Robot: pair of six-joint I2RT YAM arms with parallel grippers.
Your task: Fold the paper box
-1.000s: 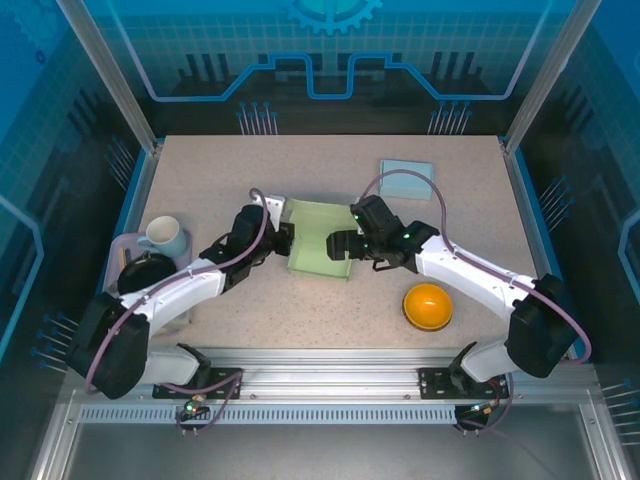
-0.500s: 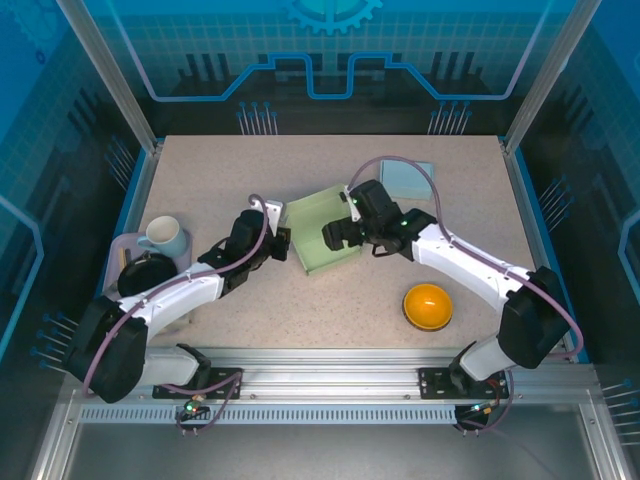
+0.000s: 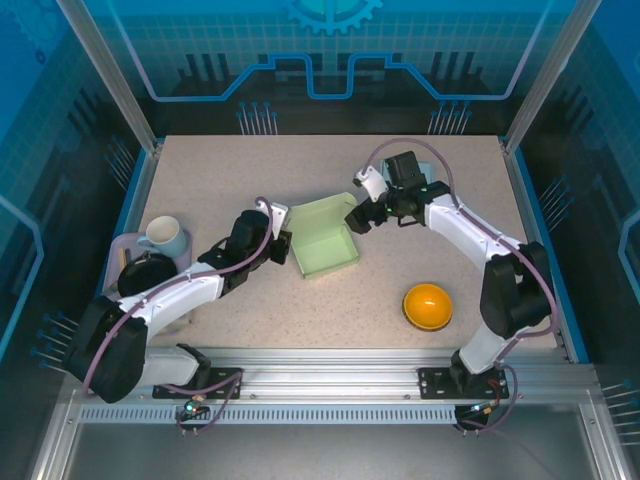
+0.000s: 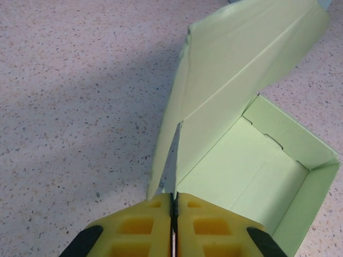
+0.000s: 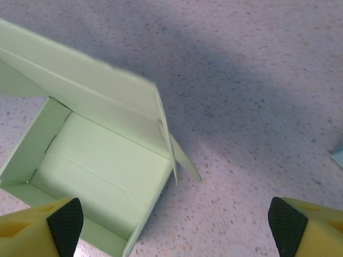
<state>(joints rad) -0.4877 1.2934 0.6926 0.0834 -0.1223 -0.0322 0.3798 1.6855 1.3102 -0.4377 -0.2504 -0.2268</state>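
The pale green paper box (image 3: 322, 238) lies mid-table, its tray open upward and its lid (image 4: 252, 48) standing raised along the far side. My left gripper (image 3: 283, 248) is at the box's left side, and its yellow fingers (image 4: 155, 225) are shut on the thin left wall of the paper box (image 4: 252, 176). My right gripper (image 3: 358, 216) hovers open just off the box's far right corner, touching nothing. In the right wrist view the paper box (image 5: 107, 160) sits left of the right gripper (image 5: 174, 219), and a small side flap (image 5: 185, 158) sticks out from its corner.
An orange bowl (image 3: 428, 305) sits near the front right. A light-blue cup (image 3: 165, 237) and a dark dish (image 3: 148, 270) rest on a tray at the left edge. A pale blue pad (image 3: 428, 170) lies at the back right, partly behind the right arm.
My right gripper has left the box's right side and pulled back toward the far right. The box has turned slightly and its lid has come up. The left gripper stays clamped.
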